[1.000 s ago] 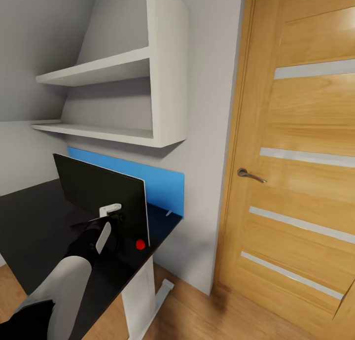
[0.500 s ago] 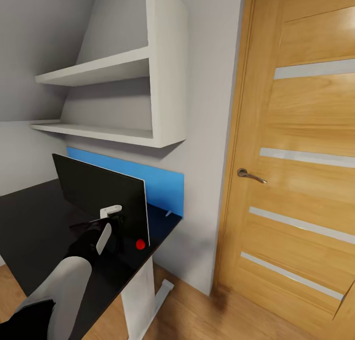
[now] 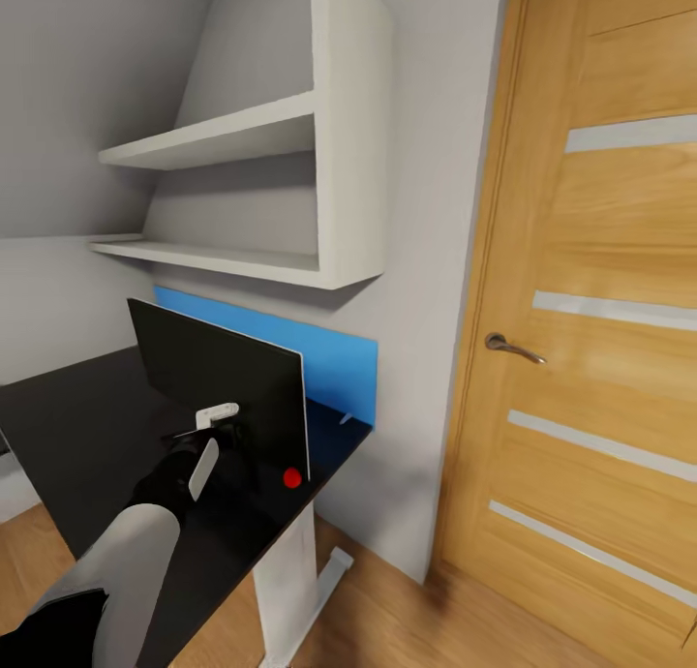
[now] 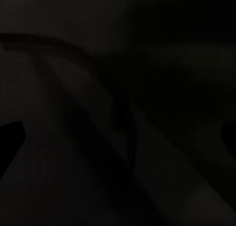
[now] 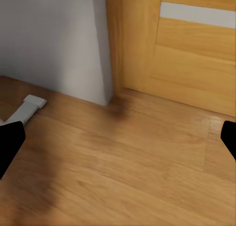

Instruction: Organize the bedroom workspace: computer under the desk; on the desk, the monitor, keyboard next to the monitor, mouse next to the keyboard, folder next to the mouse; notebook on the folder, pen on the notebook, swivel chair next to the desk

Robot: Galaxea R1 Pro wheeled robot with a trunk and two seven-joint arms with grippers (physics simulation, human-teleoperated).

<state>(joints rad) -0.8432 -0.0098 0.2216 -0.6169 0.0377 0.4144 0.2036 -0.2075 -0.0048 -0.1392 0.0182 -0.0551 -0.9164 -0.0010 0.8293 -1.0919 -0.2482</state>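
The left gripper [image 3: 225, 434] sits low in the head view, at about seven o'clock from centre, held out in front of the monitor [image 3: 218, 389]. Whether its fingers hold anything I cannot tell — the wrist camera there gives nothing but darkness. The right gripper [image 5: 118, 147] hangs over bare wooden floor [image 5: 123, 172] near the door [image 5: 191, 54], its two dark fingertips at the edges of its own view, wide apart and empty.

The monitor stands upright on the desk [image 3: 68, 426], near the desk's right end, with the blue back panel [image 3: 334, 363] behind it at about one o'clock and the red dot at its lower right corner. So that part of the task looks done, or nearly — perhaps still being adjusted.

The black top around the monitor carries no keyboard, mouse, folder, notebook or pen as far as visible, so I judge most of the arranging remains ahead.
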